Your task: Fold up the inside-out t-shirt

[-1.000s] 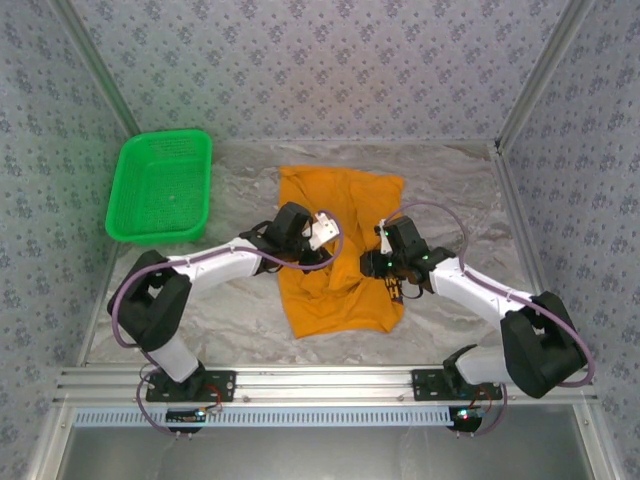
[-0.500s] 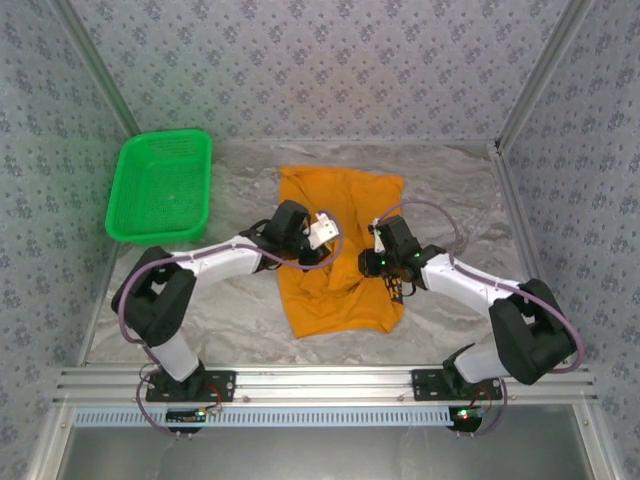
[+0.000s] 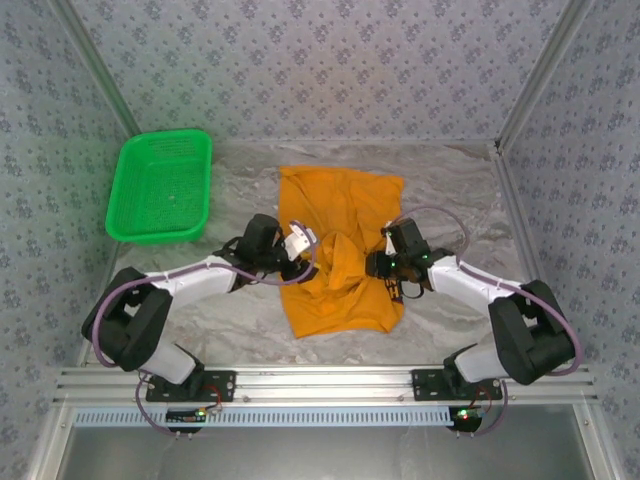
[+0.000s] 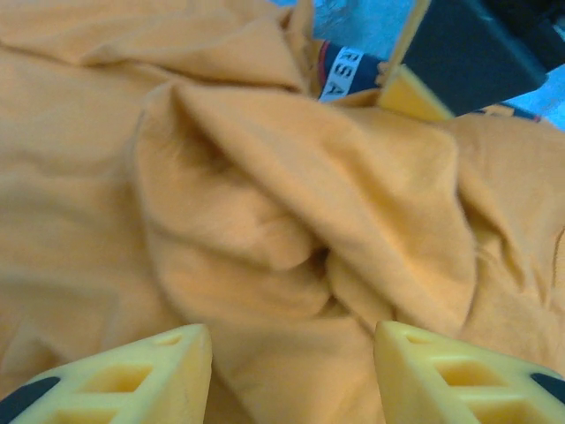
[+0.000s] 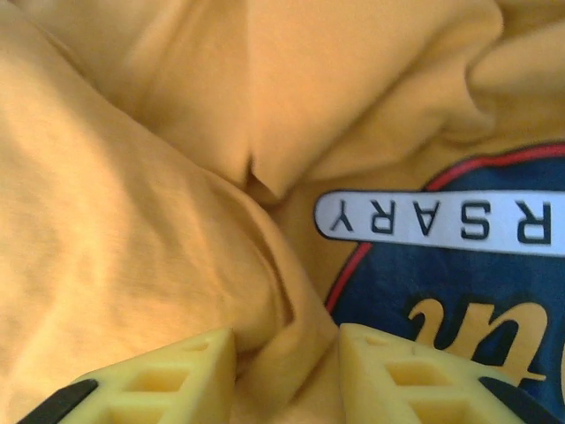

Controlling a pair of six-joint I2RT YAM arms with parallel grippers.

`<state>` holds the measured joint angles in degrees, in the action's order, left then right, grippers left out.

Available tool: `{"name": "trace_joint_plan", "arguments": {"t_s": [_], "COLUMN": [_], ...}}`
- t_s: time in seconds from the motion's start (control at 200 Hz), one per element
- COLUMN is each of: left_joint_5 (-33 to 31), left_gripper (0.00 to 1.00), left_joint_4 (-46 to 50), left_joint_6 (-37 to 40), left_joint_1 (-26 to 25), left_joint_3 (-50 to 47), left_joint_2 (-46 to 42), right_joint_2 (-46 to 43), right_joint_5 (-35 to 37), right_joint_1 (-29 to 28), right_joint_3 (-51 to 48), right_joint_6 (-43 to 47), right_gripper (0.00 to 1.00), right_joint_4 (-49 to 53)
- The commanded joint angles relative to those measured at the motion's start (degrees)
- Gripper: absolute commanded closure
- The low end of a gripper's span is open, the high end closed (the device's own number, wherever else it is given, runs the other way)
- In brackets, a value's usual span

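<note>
right, the orange-yellow t-shirt (image 3: 340, 270) lies crumpled on the grey marbled table (image 3: 450, 200), to the right of the green basket (image 3: 160, 190) and well apart from it. the part level with the basket lies fairly flat; the part nearer than the basket is bunched into ridges and folds in the middle. on the side away from the basket you can see a dark blue graphic (image 5: 459, 300) with a red outline and a white lettered band (image 5: 441, 216), partly covered by a folded flap of cloth.

your left gripper (image 4: 290, 334) sits at the shirt edge on the basket side. its yellow fingers (image 4: 150, 371) stand wide apart, released, low over a heaped fold, with nothing pinched between them.

your right gripper (image 5: 284, 334) sits at the shirt edge away from the basket, close over the graphic. its fingers (image 5: 168, 375) stand a little apart with a ridge of cloth running down into the gap. you cannot tell from the wrist view whether they pinch that ridge or only straddle it.

both arms reach in from either side, the two grippers facing each other across the bunched middle.
</note>
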<state>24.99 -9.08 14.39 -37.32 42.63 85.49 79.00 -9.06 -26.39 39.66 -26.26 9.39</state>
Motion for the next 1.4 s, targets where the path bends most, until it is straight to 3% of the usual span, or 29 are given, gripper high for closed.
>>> {"name": "trace_joint_plan", "arguments": {"t_s": [0.0, 0.055, 0.14, 0.445, 0.51, 0.585, 0.745, 0.85, 1.114, 1.304, 1.394], "left_joint_5": [-4.5, -9.8, -12.3, -13.1, -13.2, -12.2, -3.6, 4.5, 19.3, 25.0, 21.3], "left_gripper": [0.49, 0.51, 0.56, 0.68, 0.77, 1.00, 1.00, 1.00, 1.00, 1.00, 1.00], "left_joint_4": [1.9, 4.5, 7.0, 4.7, 4.8, 4.9, 3.1, -2.1, -9.3, -13.3, -8.9], "left_joint_6": [4.1, 5.8, 7.8, 9.6, 10.5, 11.0, 7.4, 3.6, -1.2, -2.7, -1.1], "left_joint_1": [-2.7, -4.1, -4.9, -4.9, -4.9, -4.3, -1.4, 2.1, 7.2, 9.4, 9.4], "left_joint_3": [5.7, 8.6, 11.4, 12.3, 12.0, 11.5, 8.4, 4.0, -4.1, -7.9, -6.9], "left_joint_2": [2.1, 4.5, 7.5, 11.6, 11.9, 11.4, 6.4, 3.1, -0.4, -2.0, -1.7], "right_joint_2": [-3.4, -3.6, -2.5, 1.6, 1.8, 1.8, 3.0, 4.4, 4.4, 2.8, 0.8], "right_joint_5": [-1.5, -1.6, -1.8, -3.0, -3.0, -2.7, -1.9, -0.3, 0.4, 5.2, 5.4], "right_joint_1": [-0.3, -0.4, -1.2, -3.4, -3.4, -3.5, -3.6, -3.4, -1.5, -0.2, -1.6], "right_joint_3": [3.7, 4.4, 4.6, 2.1, 1.7, 1.1, -0.2, -1.3, -2.1, 0.7, 3.6], "right_joint_6": [1.5, 1.2, 0.1, -4.8, -4.5, -4.0, -2.8, -2.2, 2.6, 6.7, 9.6], "right_gripper": [0.61, 0.60, 0.60, 0.59, 0.59, 0.62, 0.82, 0.87, 0.87, 0.81, 0.79], "right_joint_4": [2.5, 2.7, 0.9, -5.7, -5.7, -5.6, -5.7, -5.3, -4.2, 1.8, 5.0]}}
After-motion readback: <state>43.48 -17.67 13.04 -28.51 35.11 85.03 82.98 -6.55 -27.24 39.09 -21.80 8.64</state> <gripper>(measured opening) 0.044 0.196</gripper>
